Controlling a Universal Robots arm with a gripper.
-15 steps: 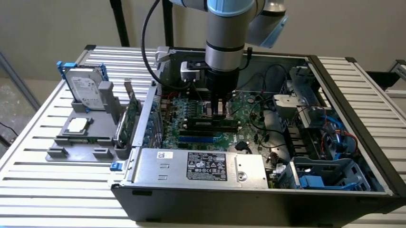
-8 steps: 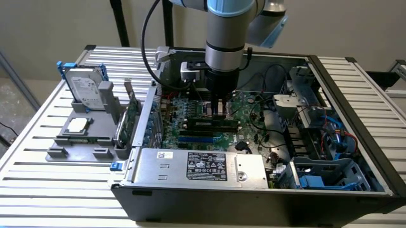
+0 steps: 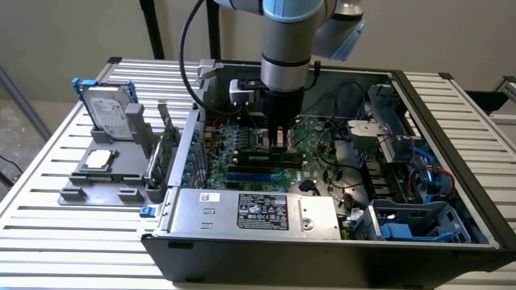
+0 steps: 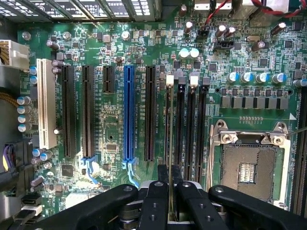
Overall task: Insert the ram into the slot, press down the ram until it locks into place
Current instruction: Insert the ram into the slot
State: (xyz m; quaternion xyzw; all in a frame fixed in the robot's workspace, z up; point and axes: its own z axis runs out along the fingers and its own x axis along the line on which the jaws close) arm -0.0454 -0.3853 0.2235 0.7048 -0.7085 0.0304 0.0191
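Hand [image 4: 170, 176] grips ram [image 4: 171, 124] over motherboard [image 4: 113, 117]; case [image 3: 322, 257] on slatted table [image 3: 72, 232].

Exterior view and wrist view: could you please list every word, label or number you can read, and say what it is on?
Black label on the power supply: too small to read.
White sticker beside it: unreadable.
Hard drive label: unreadable.
Motherboard lettering beside the expansion sockets: too small to read.
Nothing can be quoted.

Arm [image 3: 284, 42] is finished in grey metal with light-blue caps; black cable [image 3: 185, 54] is routed alongside; black gripper [image 4: 170, 175] linkages are pinned.
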